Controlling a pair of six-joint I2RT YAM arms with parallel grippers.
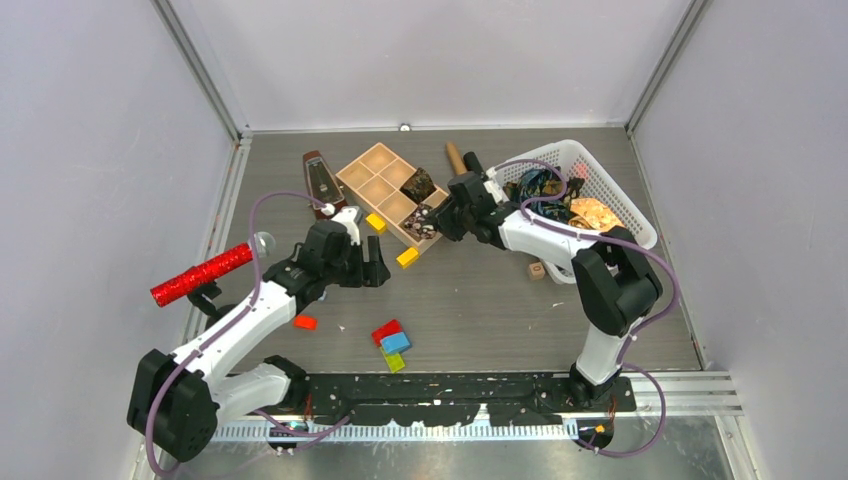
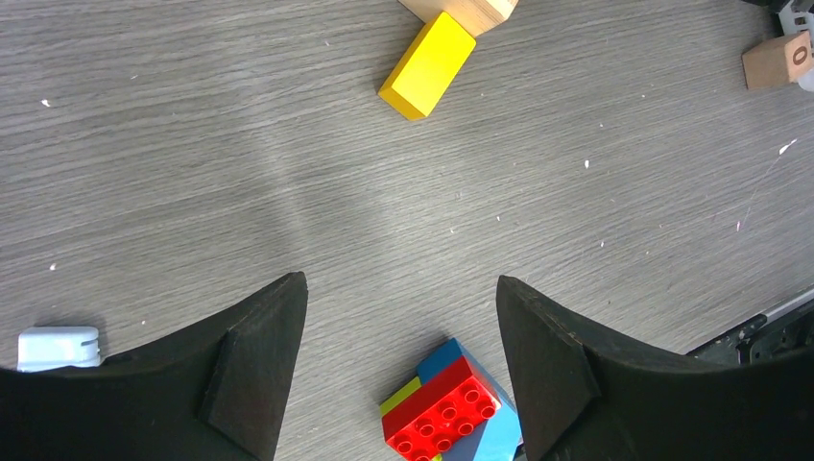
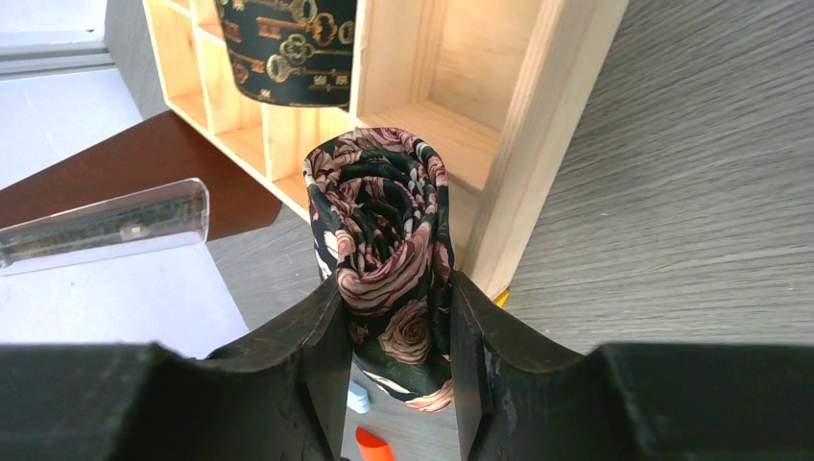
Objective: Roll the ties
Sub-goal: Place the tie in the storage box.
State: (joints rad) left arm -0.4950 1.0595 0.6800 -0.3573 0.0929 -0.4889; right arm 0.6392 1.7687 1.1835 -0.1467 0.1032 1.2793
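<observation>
My right gripper [image 1: 438, 218] [image 3: 394, 293] is shut on a rolled black tie with pink roses [image 3: 384, 240] [image 1: 419, 219]. It holds the roll upright at the near corner of the wooden compartment tray [image 1: 372, 178] [image 3: 538, 125]. A second rolled tie, dark with gold keys [image 3: 286, 43] [image 1: 418, 184], stands in a tray compartment. More ties, dark blue-teal [image 1: 545, 187] and golden-orange [image 1: 593, 213], lie loose in the white basket [image 1: 620, 195]. My left gripper [image 1: 377, 268] [image 2: 401, 327] hangs open over the bare table, with nothing between its fingers.
A red glittery microphone [image 1: 200, 275] lies at the left. A metronome [image 1: 320, 178] stands by the tray. Yellow blocks [image 1: 407, 258] [image 2: 428, 65], a stack of toy bricks [image 1: 392, 343] [image 2: 446, 408], an orange piece [image 1: 305, 322] and a wooden cube [image 1: 537, 270] are scattered about.
</observation>
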